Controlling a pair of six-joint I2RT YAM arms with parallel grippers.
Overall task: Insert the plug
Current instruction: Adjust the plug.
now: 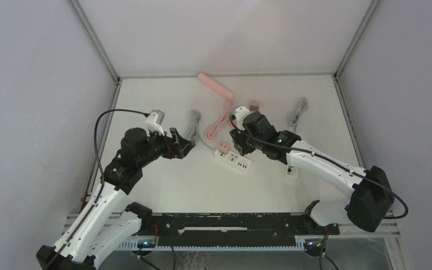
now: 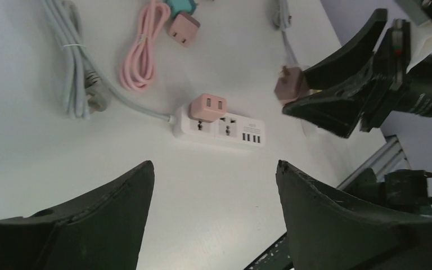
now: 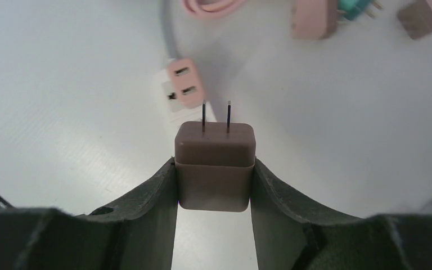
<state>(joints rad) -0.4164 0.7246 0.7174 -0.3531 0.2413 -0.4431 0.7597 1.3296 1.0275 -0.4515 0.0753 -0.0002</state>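
A: Plug [image 3: 215, 147]: where was it?
B: The right gripper [image 3: 214, 169] was clamped on it, prongs aimed toward the power strip [image 1: 239, 162].
A: And the left gripper [image 2: 214, 167]?
B: Jaws apart, holding nothing, left of the strip.

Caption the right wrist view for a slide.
Right gripper holds a brown two-prong plug, prongs aimed at the white power strip carrying a pink adapter.

Robotics lab test cell, white panel walls [image 1: 230, 34], aluminium frame posts [image 1: 95, 42], white tabletop [image 1: 202, 191]
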